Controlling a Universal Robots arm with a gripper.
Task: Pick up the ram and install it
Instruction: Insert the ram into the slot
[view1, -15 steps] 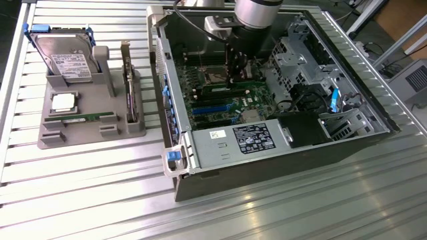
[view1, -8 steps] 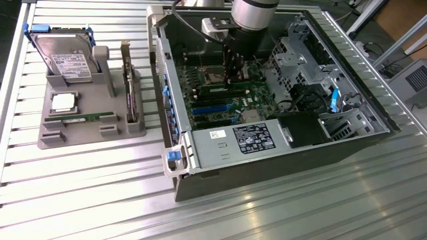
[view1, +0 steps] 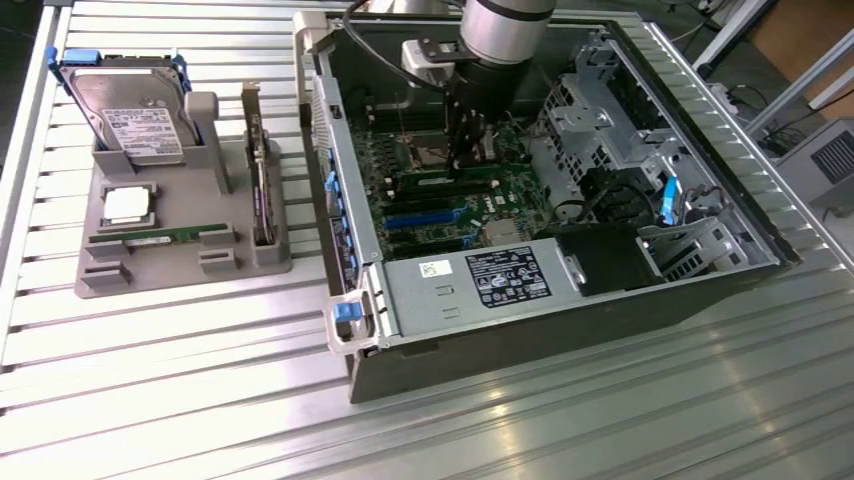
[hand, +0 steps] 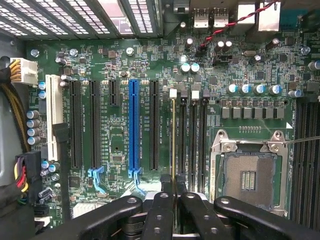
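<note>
Open computer case (view1: 694, 300), grey holder (view1: 160, 250) with hard drive (view1: 127, 110), processor chip (view1: 127, 203).

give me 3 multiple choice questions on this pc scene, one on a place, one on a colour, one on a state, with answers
1. Where is the pincer?
A over the parts tray
B inside the computer case
C above the hard drive

2. What colour is the odd expansion slot?
A blue
B red
C yellow

3. The processor socket is:
A empty
B filled
C under a fan

Answers:
1 B, it hangs over the motherboard.
2 A, blue among black slots.
3 A, its bare contacts show.
</note>
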